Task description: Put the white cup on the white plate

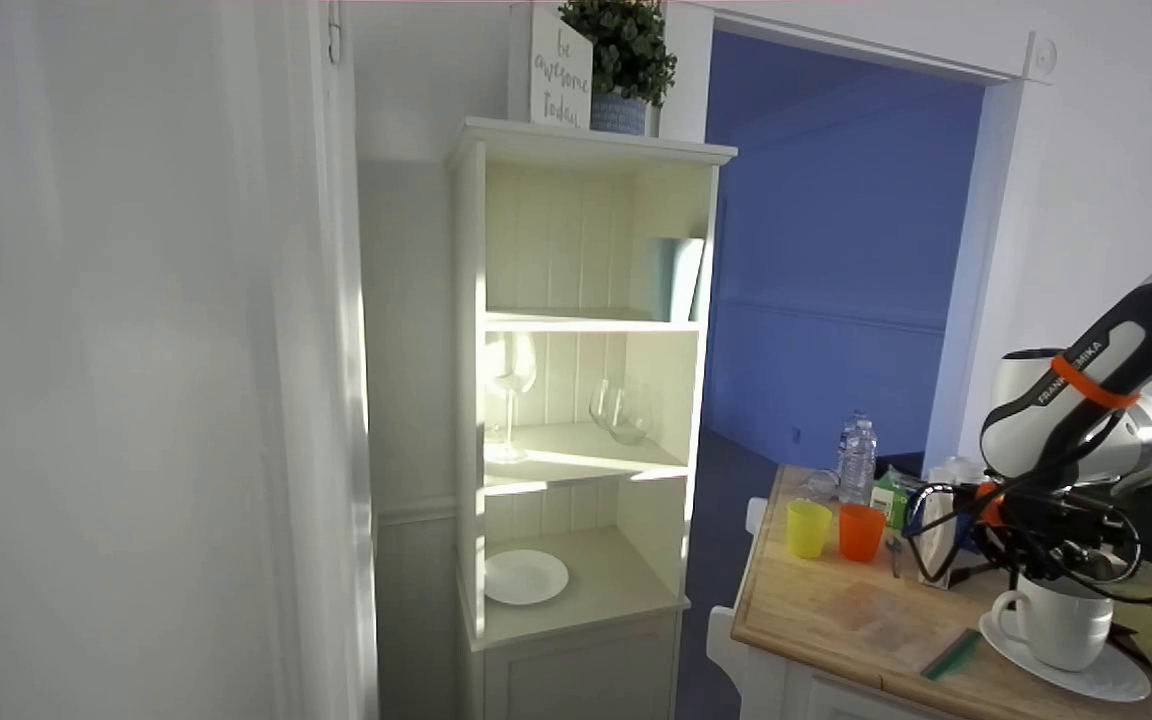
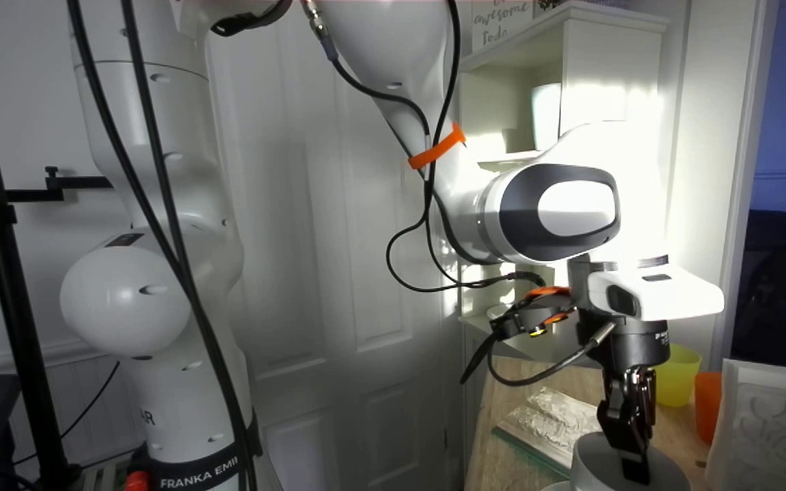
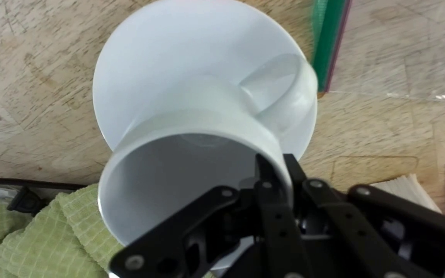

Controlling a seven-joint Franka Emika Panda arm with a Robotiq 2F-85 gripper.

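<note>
The white cup (image 1: 1066,630) stands upright over the white plate (image 1: 1121,682) at the near right end of the wooden counter. In the wrist view the cup (image 3: 203,96) covers the lower part of the plate (image 3: 157,50), with its handle toward the upper right. I cannot tell whether its base touches the plate. My gripper (image 3: 278,166) is shut on the cup's wall, one finger inside the rim and one outside. In an exterior view the gripper (image 2: 632,464) reaches down into the cup (image 2: 594,464), whose lower part is cut off by the frame.
A plastic bag with a green strip (image 3: 326,46) lies beside the plate. A green towel (image 3: 52,239) and a black cable (image 3: 25,182) lie on the opposite side. A yellow cup (image 1: 808,530), orange cup (image 1: 861,532) and bottle (image 1: 856,465) stand farther back. Another plate (image 1: 526,577) is on the shelf.
</note>
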